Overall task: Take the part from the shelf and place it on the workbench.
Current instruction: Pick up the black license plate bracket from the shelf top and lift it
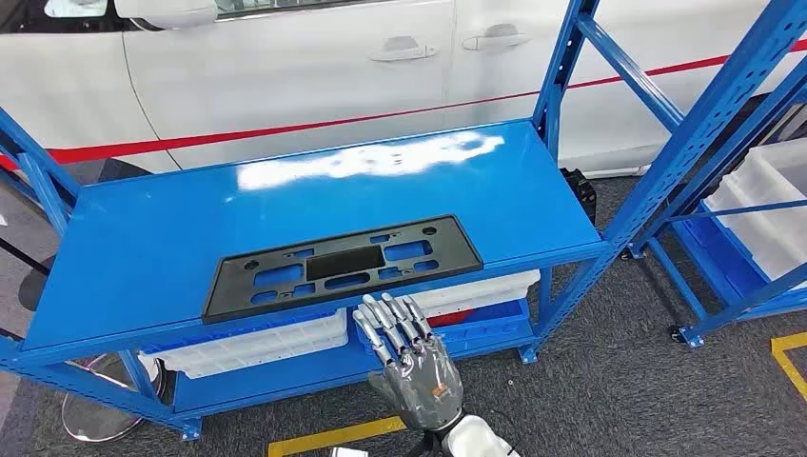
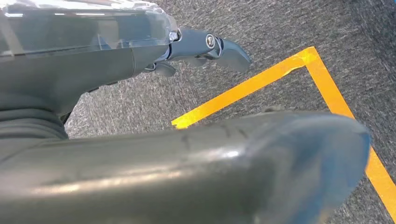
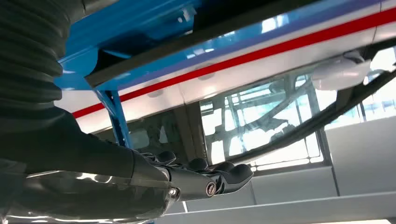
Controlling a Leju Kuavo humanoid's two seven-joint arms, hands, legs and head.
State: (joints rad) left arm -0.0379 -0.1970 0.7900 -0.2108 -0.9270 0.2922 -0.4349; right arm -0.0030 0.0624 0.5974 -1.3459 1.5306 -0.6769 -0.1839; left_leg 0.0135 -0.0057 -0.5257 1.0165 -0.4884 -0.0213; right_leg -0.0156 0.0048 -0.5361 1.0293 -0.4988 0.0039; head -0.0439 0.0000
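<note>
Right hand (image 1: 409,352) (empty) below black part (image 1: 343,265); white car (image 1: 285,67) behind shelf (image 1: 124,248).

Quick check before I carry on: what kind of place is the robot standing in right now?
Probably a car workshop or assembly training area. A white car with a red stripe stands right behind blue steel shelving, a black plastic car part lies on the shelf, and yellow floor tape marks the grey carpeted floor.

White car (image 1: 285,67) behind; white trays (image 1: 257,345) below; yellow floor tape (image 1: 333,436).
</note>
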